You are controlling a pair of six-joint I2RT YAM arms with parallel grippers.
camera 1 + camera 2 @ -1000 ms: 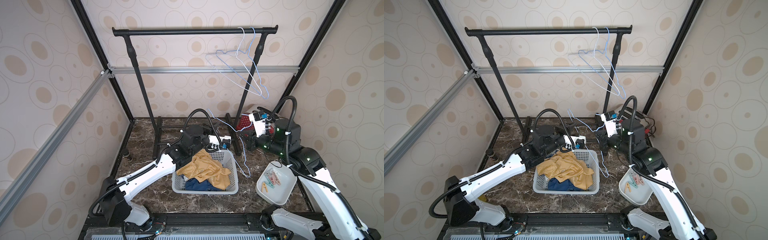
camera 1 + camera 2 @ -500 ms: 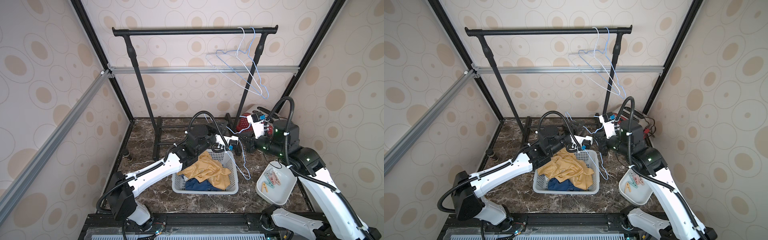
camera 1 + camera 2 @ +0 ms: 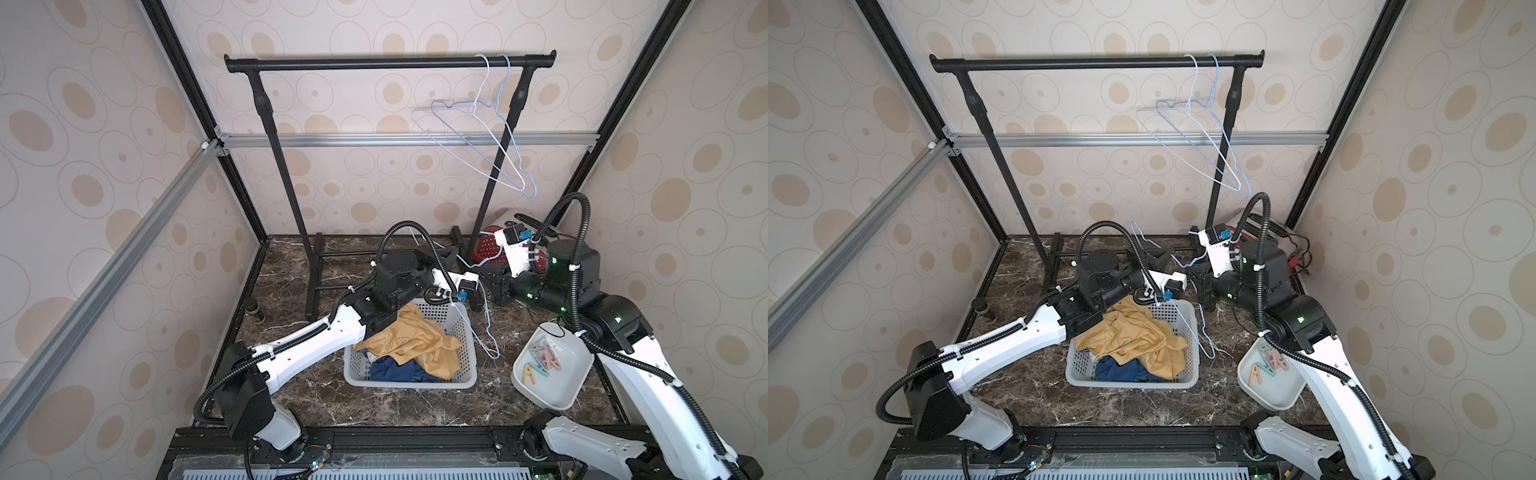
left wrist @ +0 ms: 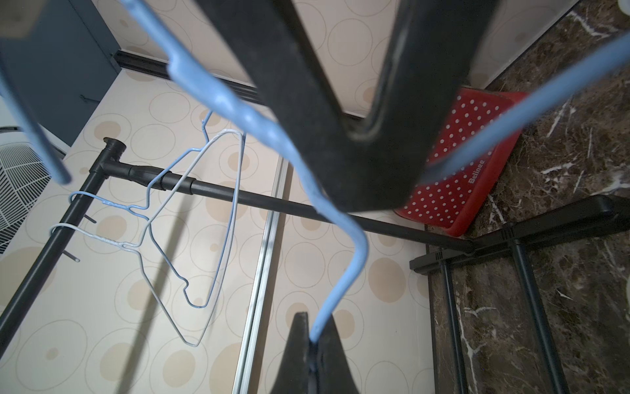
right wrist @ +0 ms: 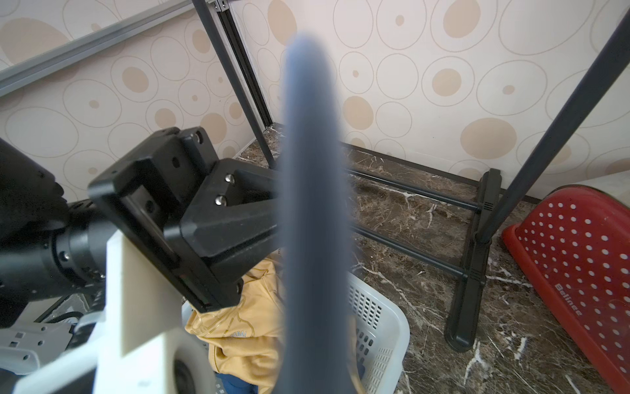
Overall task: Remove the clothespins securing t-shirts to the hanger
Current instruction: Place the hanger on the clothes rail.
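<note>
Left fingers [image 4: 296, 361] clenched on light-blue wire hanger [image 4: 344, 273] beside white plastic basket [image 3: 415, 381]. Right fingers [image 3: 1202, 282] grasp it likewise.

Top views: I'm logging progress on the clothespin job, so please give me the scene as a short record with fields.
rail: two bare wire hangers hang near its right end
blue hanger: off the rail, held low behind the basket
left gripper: shut on blue hanger
right gripper: shut on blue hanger
basket: mustard t-shirt lying over dark blue t-shirt
clothespins: several lying loose in white tray beside the right arm
pins on shirts: none visible
</note>
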